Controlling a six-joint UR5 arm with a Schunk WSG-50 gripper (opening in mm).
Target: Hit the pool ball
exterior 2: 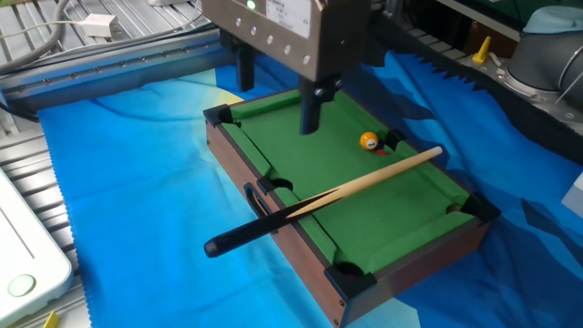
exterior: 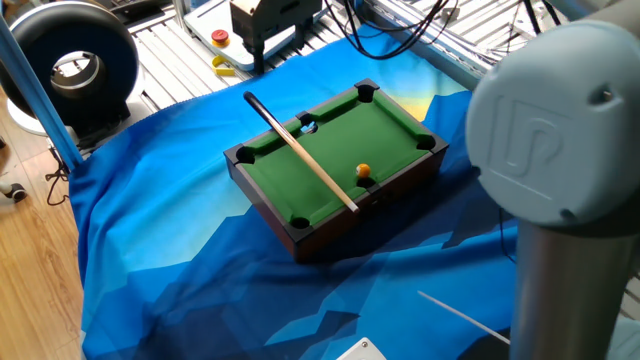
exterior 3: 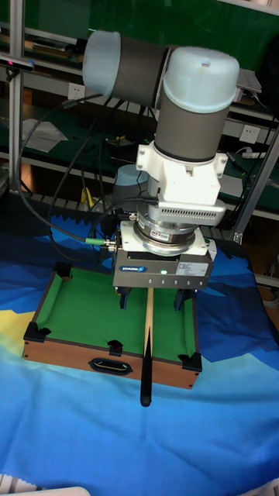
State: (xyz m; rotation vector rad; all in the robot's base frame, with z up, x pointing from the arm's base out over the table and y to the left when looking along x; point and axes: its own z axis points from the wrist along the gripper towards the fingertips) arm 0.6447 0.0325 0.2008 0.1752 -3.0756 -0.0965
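The pool ball, small and orange-yellow, rests on the green felt of the mini pool table near a side pocket; it also shows as ball. A wooden cue lies loose across the table, its black butt overhanging the rim. My gripper hangs open high above the cue, with nothing between its fingers. In the tall view the gripper hovers over the felt above the cue, and the ball is hidden.
A blue cloth covers the table. A red button and a black ring-shaped device stand at the back left. A white box sits at the cloth's edge. Cables trail behind the table.
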